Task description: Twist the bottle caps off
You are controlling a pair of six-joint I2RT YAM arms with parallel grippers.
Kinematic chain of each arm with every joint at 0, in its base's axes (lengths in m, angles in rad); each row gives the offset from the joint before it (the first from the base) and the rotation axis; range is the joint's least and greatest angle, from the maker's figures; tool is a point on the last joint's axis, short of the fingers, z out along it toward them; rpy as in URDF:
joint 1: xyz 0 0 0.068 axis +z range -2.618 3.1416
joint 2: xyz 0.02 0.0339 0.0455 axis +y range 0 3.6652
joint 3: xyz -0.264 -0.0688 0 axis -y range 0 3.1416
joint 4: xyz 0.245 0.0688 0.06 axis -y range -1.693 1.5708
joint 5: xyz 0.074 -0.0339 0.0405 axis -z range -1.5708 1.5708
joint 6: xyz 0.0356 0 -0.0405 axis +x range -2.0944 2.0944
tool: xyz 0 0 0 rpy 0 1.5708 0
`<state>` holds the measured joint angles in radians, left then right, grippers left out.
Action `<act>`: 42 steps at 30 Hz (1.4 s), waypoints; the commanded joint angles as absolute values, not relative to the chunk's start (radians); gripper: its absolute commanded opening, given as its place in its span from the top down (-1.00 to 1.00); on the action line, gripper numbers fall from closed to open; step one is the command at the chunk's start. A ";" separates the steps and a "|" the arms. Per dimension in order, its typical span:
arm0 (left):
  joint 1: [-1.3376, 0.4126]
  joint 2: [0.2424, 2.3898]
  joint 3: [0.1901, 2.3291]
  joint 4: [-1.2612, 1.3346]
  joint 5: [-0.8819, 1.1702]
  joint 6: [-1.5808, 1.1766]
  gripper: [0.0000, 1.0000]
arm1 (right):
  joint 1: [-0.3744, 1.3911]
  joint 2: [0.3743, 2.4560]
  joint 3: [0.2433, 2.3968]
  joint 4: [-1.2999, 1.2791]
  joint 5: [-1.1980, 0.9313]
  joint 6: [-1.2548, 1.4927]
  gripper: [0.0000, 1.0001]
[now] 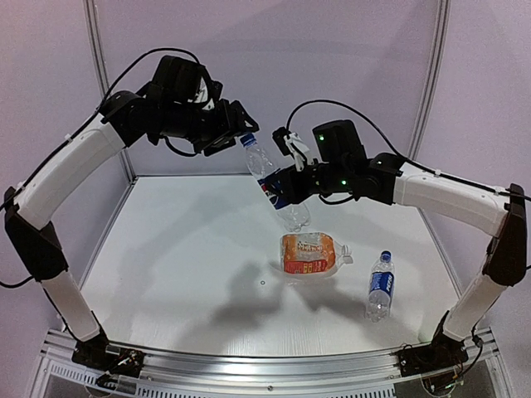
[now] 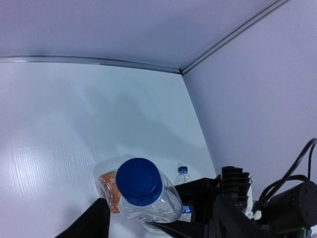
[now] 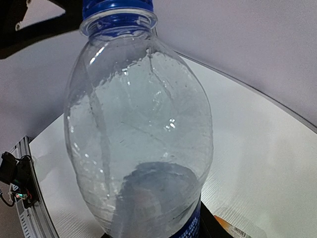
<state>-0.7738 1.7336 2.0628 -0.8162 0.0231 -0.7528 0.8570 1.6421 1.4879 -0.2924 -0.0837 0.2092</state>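
A slim clear bottle (image 1: 275, 184) with a blue label hangs tilted above the table, and my right gripper (image 1: 286, 184) is shut on its middle. Its blue cap (image 1: 246, 138) sits on the neck, pointing up and left. In the left wrist view this cap (image 2: 139, 181) lies between the two dark fingers (image 2: 88, 222) of my left gripper (image 2: 158, 222), which is open, with gaps on both sides. In the right wrist view the bottle (image 3: 138, 129) fills the frame, the cap (image 3: 116, 5) is at the top edge, and my right gripper (image 3: 153, 220) is mostly hidden behind it.
A squat orange-labelled bottle (image 1: 309, 254) lies on the table below the held one, its whitish cap (image 1: 346, 256) pointing right. A second slim bottle (image 1: 380, 287) with a blue cap (image 1: 385, 255) lies near the right arm. Walls enclose the table at the back and sides.
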 commanded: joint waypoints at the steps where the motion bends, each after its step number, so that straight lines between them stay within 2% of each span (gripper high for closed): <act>1: -0.718 1.632 1.993 -0.802 0.068 -0.647 -0.45 | 0.854 1.586 1.470 -0.299 -0.103 0.216 0.27; 8: -0.611 1.460 1.823 -0.621 0.397 -0.447 -0.49 | 0.854 1.520 1.454 -0.205 -0.353 0.260 0.25; 14: -0.596 1.401 1.732 -0.416 0.635 -0.493 -0.48 | 0.853 1.503 1.413 -0.026 -0.613 0.367 0.22; 19: -0.619 1.432 1.745 -0.334 0.667 -0.538 -0.47 | 0.853 1.513 1.413 0.032 -0.694 0.419 0.22; 25: -0.645 1.467 1.782 -0.351 0.680 -0.529 -0.45 | 0.853 1.517 1.416 0.051 -0.722 0.437 0.22; 32: -0.661 1.488 1.807 -0.342 0.683 -0.531 -0.28 | 0.853 1.523 1.422 0.040 -0.721 0.438 0.22; 35: -0.665 1.491 1.807 -0.340 0.686 -0.529 -0.28 | 0.853 1.532 1.435 0.030 -0.723 0.439 0.23; 40: -0.675 1.483 1.806 -0.349 0.693 -0.522 -0.41 | 0.853 1.551 1.457 0.013 -0.730 0.442 0.23; 42: -0.675 1.482 1.806 -0.355 0.691 -0.520 -0.39 | 0.853 1.555 1.463 0.009 -0.732 0.443 0.24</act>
